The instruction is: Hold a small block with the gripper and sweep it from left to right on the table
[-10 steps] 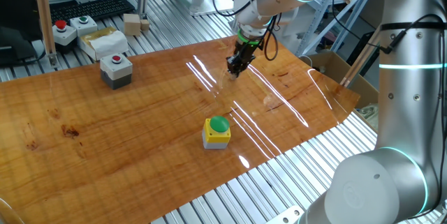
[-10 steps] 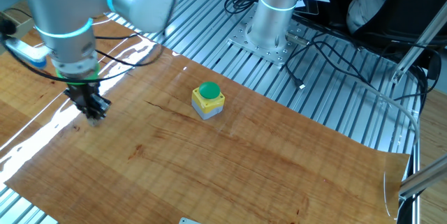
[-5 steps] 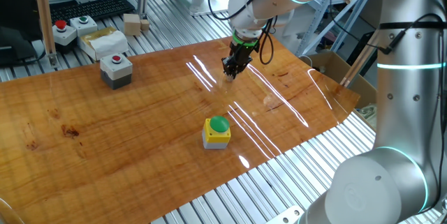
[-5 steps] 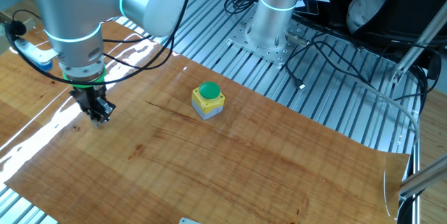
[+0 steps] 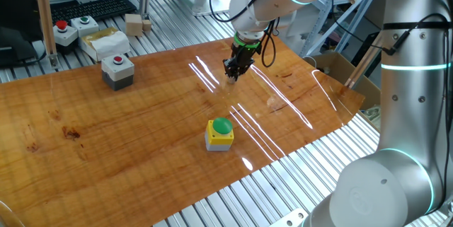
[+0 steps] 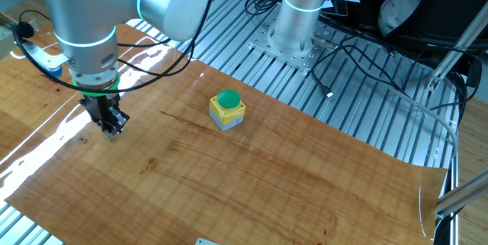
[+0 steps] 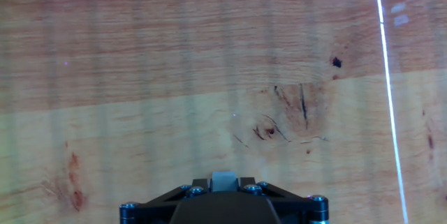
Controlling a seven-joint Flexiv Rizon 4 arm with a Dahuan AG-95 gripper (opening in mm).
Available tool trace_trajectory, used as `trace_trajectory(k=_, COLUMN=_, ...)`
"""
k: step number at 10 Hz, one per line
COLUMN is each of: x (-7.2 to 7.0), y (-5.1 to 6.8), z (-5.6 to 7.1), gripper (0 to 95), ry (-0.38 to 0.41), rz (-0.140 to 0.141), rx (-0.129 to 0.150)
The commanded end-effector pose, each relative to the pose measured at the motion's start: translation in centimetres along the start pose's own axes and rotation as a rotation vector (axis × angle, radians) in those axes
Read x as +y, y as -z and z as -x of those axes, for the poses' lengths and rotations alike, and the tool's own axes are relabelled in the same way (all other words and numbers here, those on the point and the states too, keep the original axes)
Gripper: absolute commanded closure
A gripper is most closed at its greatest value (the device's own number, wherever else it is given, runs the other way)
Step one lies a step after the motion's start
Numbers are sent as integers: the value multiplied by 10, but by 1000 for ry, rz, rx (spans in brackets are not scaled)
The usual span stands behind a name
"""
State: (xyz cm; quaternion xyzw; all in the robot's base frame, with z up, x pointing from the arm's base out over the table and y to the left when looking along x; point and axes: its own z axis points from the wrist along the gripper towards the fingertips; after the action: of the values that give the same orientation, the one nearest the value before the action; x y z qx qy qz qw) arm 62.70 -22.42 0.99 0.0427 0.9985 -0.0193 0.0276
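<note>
My black gripper with its green ring hangs from the white-grey arm over the far middle of the orange-brown table. It also shows at the left in the other fixed view, tips down at the board. In the hand view the gripper is shut on the small block, a pale cube wedged between the black jaws just above the wood grain. In both fixed views the block is mostly hidden by the fingers.
A yellow-and-grey box with a green button sits in front of the gripper. A grey box with a red button stands at the left rear. More button boxes and pale wooden blocks lie on the slatted frame behind. The board's right edge curls upward.
The gripper has slid a little to the left across the far part of the board in one fixed view, still low and shut on the block. Nothing else has moved.
</note>
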Motion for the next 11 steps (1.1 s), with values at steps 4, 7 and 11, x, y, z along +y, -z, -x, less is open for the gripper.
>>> trace_trajectory(k=4, x=10, y=2, z=0, gripper=950, ry=-36, rz=-4, rx=6)
trace_trajectory(k=7, x=11, y=0, z=0, gripper=950, ry=-29, rz=-2, rx=0)
trace_trajectory(k=11, x=-33, y=-6, z=12, gripper=950, ry=101, rz=1, rx=-1)
